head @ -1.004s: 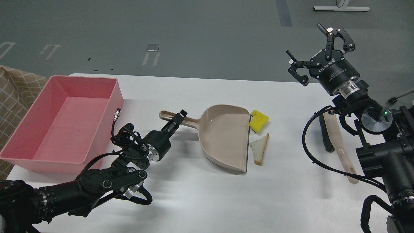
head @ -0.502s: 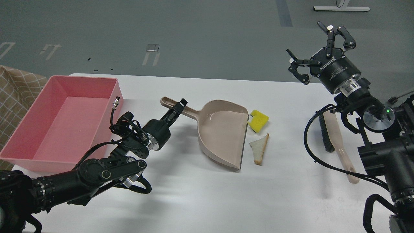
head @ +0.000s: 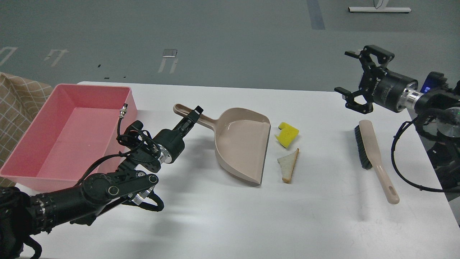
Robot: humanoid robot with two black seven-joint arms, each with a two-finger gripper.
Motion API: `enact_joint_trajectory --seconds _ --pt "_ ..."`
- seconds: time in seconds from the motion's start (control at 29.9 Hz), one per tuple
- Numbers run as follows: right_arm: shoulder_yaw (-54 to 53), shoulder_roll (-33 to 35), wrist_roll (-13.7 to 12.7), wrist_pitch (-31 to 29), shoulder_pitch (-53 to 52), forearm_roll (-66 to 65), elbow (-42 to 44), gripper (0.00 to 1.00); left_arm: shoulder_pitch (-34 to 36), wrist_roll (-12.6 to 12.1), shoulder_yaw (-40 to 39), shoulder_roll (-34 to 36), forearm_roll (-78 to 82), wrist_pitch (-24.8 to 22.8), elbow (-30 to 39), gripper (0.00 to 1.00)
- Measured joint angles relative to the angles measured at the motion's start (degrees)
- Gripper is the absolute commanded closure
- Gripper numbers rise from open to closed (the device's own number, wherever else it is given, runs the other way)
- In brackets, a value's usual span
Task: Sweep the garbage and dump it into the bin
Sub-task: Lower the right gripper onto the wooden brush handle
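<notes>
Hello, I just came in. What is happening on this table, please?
The left gripper is shut on the dustpan handle, with the pan's open edge facing the yellow sponge and bread slice on the table. The right gripper is open above the brush, which lies untouched. The pink bin holds no garbage yet.

The counter (head: 222,216) has a smooth, matt white surface. The bin (head: 21,142) is pink plastic, smooth with a slight sheen. The dustpan (head: 242,144) is beige plastic, glossy inside the pan. The brush (head: 377,158) has a beige plastic handle and dark bristles. The sponge (head: 287,134) is yellow, matt foam. The bread (head: 288,163) has a porous white crumb and a brown crust. Both arms are matt black with bright metal rings. Checked tan cloth (head: 16,97) lies at the left.
</notes>
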State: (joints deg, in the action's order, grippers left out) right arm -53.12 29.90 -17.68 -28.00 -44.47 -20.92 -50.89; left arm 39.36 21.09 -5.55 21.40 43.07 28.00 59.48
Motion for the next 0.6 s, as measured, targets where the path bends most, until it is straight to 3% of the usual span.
enact_joint_trajectory --seconds 0.23,0.43,0.6 --pt "11.11 6.15 0.01 0.00 -6.35 -4.56 -0.13 0.00 0.10 0.01 0.00 -0.11 0.00 0.00 -0.88 1.00" --pt "16.50 9.20 0.02 -0.01 -11.17 -16.90 -0.65 0.00 0.10 0.66 0.01 -0.37 0.00 0.03 -0.96 1.00" --pt "20.67 12.09 0.08 -0.01 -13.90 -27.44 -5.89 0.00 0.02 0.69 -0.08 -0.26 0.00 0.03 -0.90 1.00"
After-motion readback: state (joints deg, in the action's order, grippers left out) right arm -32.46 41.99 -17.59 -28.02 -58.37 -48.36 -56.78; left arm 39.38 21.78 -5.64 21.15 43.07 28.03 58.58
